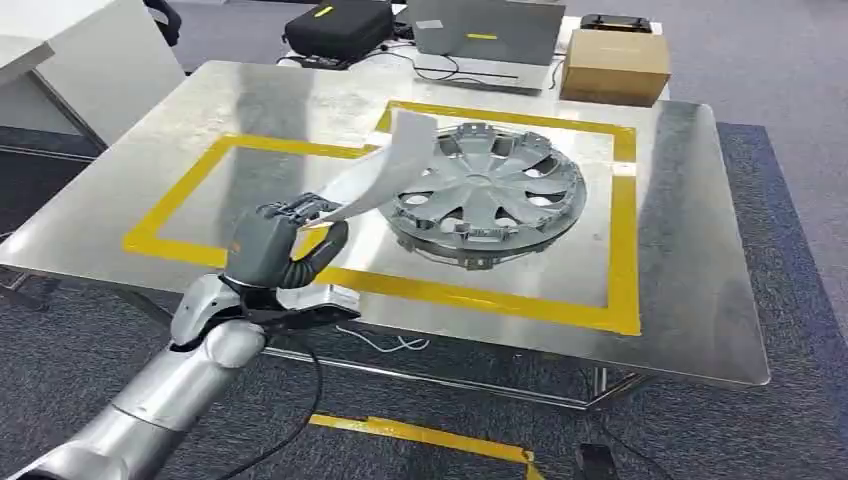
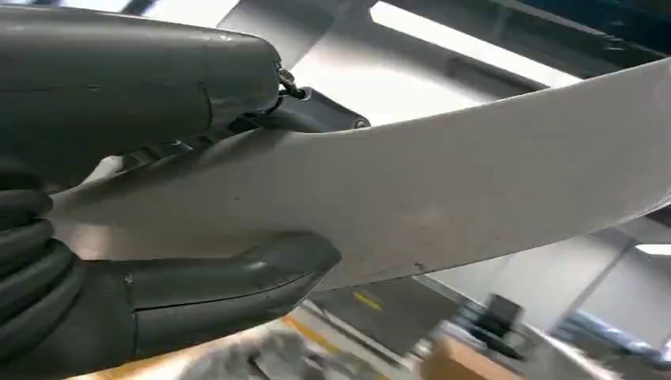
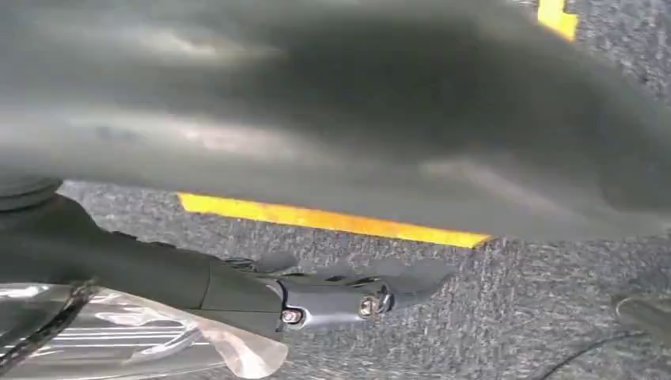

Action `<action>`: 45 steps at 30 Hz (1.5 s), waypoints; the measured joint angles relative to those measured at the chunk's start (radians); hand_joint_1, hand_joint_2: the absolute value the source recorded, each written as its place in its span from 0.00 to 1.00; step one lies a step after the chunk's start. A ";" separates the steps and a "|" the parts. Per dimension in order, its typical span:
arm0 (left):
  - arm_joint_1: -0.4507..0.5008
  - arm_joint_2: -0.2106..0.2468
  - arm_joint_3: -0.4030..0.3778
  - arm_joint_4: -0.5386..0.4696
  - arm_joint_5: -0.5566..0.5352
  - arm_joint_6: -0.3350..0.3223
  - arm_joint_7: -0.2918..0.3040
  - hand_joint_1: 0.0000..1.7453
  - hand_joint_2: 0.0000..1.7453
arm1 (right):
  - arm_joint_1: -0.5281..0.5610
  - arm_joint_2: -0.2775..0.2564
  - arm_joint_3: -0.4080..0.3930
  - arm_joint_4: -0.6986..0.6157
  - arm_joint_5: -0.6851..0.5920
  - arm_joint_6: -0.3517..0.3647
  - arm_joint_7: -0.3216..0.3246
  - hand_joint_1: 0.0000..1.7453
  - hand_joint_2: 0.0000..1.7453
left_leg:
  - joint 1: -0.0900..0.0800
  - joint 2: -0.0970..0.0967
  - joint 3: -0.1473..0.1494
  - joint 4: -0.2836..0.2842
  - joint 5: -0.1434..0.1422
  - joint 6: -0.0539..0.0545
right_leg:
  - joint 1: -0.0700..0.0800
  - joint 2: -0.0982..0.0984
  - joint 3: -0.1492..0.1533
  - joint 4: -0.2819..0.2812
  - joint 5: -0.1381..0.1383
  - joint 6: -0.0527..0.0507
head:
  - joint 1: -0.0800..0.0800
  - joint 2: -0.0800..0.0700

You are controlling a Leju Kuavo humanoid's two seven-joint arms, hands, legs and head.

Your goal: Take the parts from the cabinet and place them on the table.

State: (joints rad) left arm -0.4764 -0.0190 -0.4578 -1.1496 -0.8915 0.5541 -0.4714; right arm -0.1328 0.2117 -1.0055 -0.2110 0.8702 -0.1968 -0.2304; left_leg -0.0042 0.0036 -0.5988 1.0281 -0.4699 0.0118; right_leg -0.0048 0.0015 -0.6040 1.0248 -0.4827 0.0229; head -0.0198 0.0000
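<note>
Left hand (image 1: 272,240) over table's (image 1: 140,170) near edge, fingers and thumb pinching thin, curved white plastic strip (image 1: 385,170); strip rises toward table centre, above grey spoked hubcap (image 1: 487,190) lying flat inside yellow tape rectangle (image 1: 615,250). Table shiny metal. Right hand (image 3: 316,297) above grey carpet (image 3: 514,317); clear crinkled plastic bag (image 3: 119,340) beside its fingers, grasp cannot be told.

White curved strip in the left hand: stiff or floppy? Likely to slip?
The white strip, pinched at one end by the left hand, juts out over the hubcap without drooping: probably fairly stiff and light. It looks smooth, so it may swivel in that end grip.
</note>
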 joint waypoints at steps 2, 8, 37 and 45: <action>-0.066 0.032 -0.006 0.095 -0.185 0.097 0.051 1.00 1.00 | -0.006 0.003 0.015 0.000 0.021 0.007 0.015 0.00 0.00 | 0.003 0.001 -0.002 0.002 -0.005 -0.011 | -0.005 0.001 0.002 -0.007 0.008 -0.016 | 0.001 0.000; -0.217 0.153 0.037 0.366 -0.411 0.138 0.104 1.00 1.00 | -0.022 0.010 0.050 0.000 0.038 0.014 0.027 0.00 0.00 | 0.008 -0.001 -0.142 0.306 -0.126 -0.033 | -0.004 0.012 0.002 -0.007 0.010 -0.037 | -0.001 0.000; -0.119 0.546 0.434 0.483 -0.450 0.144 -0.051 1.00 1.00 | -0.023 0.015 0.063 0.002 0.066 0.034 0.024 0.00 0.00 | 0.015 0.000 -0.117 0.249 -0.122 -0.044 | -0.003 0.013 -0.003 0.002 0.002 -0.044 | -0.002 0.000; -0.133 0.440 0.469 0.422 -0.543 0.144 -0.088 1.00 1.00 | -0.036 0.021 0.071 0.002 0.080 0.042 0.026 0.00 0.00 | 0.009 -0.004 -0.012 0.007 0.007 -0.028 | 0.005 0.013 -0.009 0.005 0.003 -0.027 | 0.000 0.000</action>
State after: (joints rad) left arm -0.6096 0.4211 0.0111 -0.7271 -1.4347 0.6985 -0.5596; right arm -0.1684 0.2323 -0.9346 -0.2087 0.9499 -0.1549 -0.2041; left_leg 0.0050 -0.0006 -0.6108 1.0348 -0.4626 -0.0158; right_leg 0.0006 0.0143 -0.6128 1.0297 -0.4793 -0.0040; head -0.0202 0.0000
